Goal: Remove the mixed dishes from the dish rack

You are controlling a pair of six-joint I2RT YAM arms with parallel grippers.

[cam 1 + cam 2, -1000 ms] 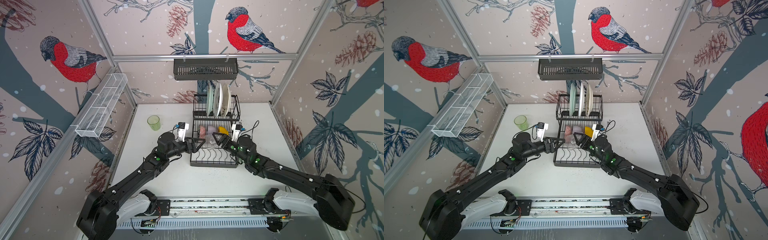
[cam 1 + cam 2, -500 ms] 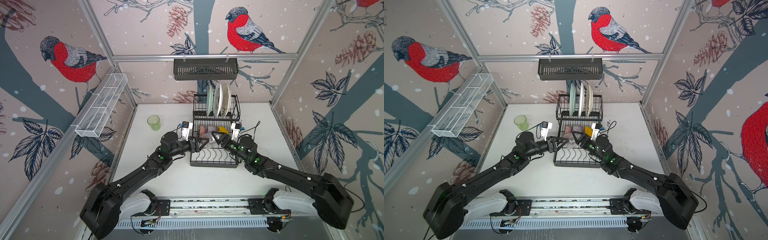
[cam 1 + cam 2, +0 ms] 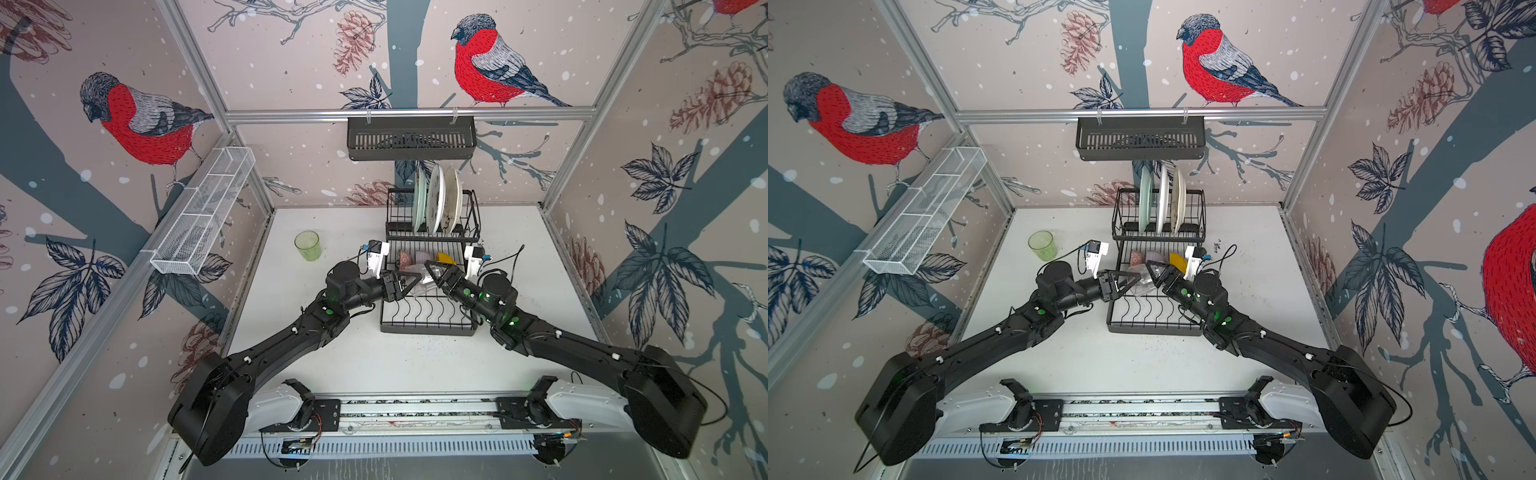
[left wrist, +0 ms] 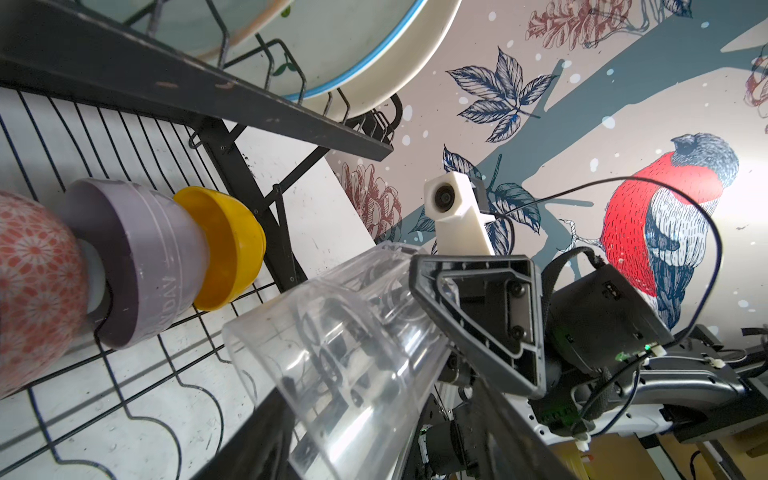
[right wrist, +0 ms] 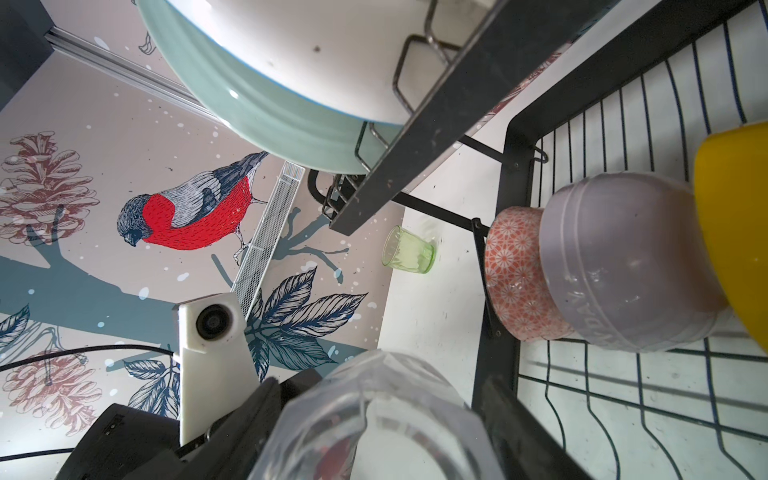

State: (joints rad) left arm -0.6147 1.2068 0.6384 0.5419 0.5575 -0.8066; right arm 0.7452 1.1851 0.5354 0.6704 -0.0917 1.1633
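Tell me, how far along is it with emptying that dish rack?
Barely begun. Done: only the green glass stands out on the table. In hand: the right hand grips the clear glass over the rack's lower tray, with the left hand at its other end. Left: three plates up top, plus the pink, lilac and yellow bowls below.

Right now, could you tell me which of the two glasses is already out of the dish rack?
The green glass: it stands upright on the table left of the dish rack, touched by neither tool. The clear glass is tilted over the rack's lower tray, in the right tool.
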